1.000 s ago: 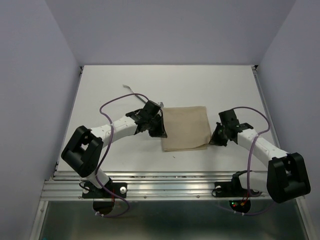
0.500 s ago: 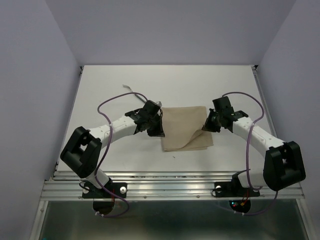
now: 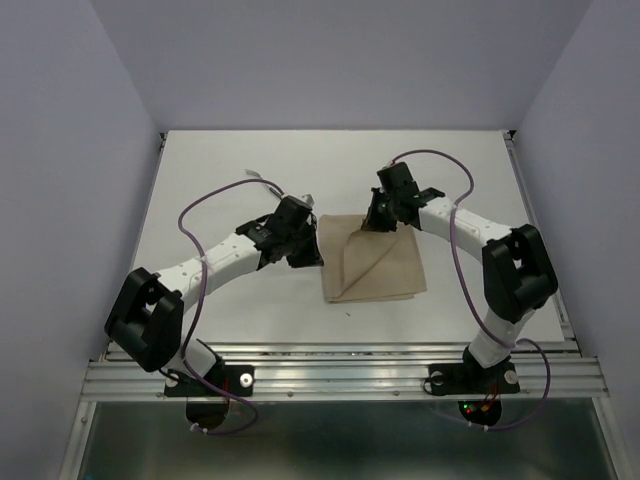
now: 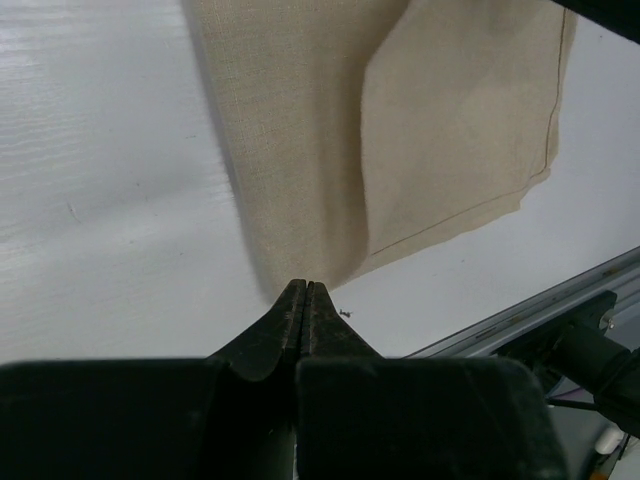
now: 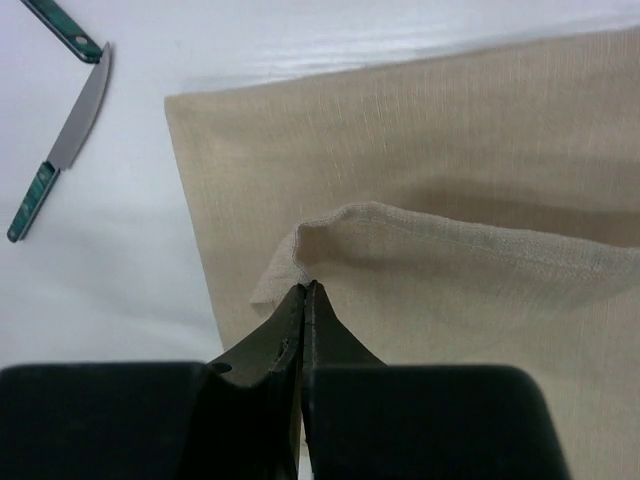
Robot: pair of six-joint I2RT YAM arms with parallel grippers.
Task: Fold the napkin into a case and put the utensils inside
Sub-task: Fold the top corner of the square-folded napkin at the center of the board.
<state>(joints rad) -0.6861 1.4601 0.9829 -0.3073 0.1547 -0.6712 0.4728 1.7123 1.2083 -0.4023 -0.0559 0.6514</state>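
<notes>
Napkin [image 3: 385, 272]: in the middle of the table [image 3: 200, 210], one corner folded over itself.
Right gripper [image 5: 304, 292]: closed on that folded corner.
Left gripper [image 4: 303, 288]: jaws together at the napkin's left edge; whether they grip it is unclear.
Knife [image 5: 62, 143]: on the table, apart from the napkin.

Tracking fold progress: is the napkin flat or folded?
Partly folded: the right jaws hold a corner of the napkin doubled over the rest.

Top camera: fixed high behind the arm bases [image 3: 215, 382], facing down and far; whole table [image 3: 200, 190] in frame. Left wrist camera: close behind the left gripper [image 4: 305, 292], looking steeply down on the napkin's near left part. Right wrist camera: close behind the right gripper [image 5: 305, 292], looking steeply down on the napkin's far left corner. All three views share the napkin.
</notes>
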